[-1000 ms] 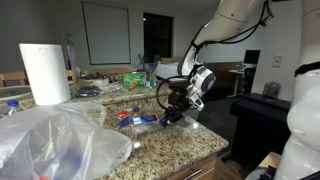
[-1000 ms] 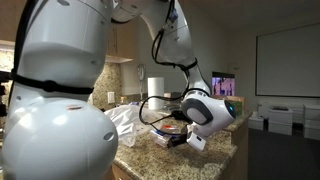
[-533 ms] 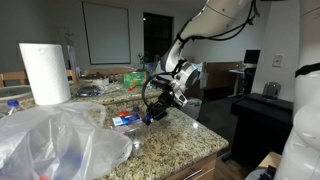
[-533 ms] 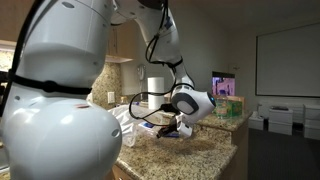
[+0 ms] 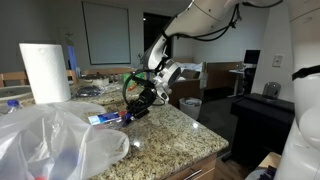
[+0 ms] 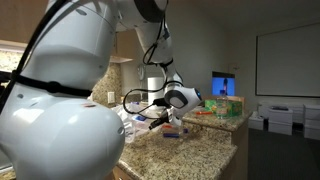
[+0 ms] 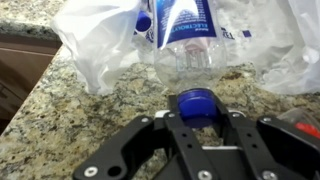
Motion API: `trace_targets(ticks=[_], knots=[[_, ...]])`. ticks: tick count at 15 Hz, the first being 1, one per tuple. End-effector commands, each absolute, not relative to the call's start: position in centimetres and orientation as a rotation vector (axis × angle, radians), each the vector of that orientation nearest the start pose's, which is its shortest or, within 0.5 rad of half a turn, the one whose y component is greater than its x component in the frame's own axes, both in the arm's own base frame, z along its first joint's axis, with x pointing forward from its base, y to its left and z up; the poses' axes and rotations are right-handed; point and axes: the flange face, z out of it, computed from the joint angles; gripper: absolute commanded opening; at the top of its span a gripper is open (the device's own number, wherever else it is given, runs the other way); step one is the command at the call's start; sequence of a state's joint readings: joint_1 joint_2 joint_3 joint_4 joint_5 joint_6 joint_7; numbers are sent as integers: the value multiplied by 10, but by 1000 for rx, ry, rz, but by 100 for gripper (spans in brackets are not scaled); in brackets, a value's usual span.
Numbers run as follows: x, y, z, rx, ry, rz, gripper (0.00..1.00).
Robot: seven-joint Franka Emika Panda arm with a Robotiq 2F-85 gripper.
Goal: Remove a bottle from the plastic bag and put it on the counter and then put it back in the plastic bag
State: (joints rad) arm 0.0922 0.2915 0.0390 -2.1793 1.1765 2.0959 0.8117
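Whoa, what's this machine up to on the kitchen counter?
A robot arm's end effector grips a small clear bottle by its cap end, holding it sideways low over the granite counter. The bottle's base points at a crinkled plastic bag right beside it; it is not yet inside.

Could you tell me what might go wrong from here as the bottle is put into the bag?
The gripper seems to hold the bottle only at its capped end, so the body could pivot or slip. The plastic bag's open mouth faces the bottle, but the bottle's base may just push the crumpled film along the counter.
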Motion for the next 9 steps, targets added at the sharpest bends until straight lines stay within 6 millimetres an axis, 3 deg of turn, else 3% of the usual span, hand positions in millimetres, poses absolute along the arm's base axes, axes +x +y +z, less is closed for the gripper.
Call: trace_targets(ticks=[1, 6, 9], knots=[[536, 148, 226, -1749, 1613, 892, 9], [542, 172, 198, -1785, 1617, 905, 9], [548, 190, 193, -1780, 1585, 913, 9]])
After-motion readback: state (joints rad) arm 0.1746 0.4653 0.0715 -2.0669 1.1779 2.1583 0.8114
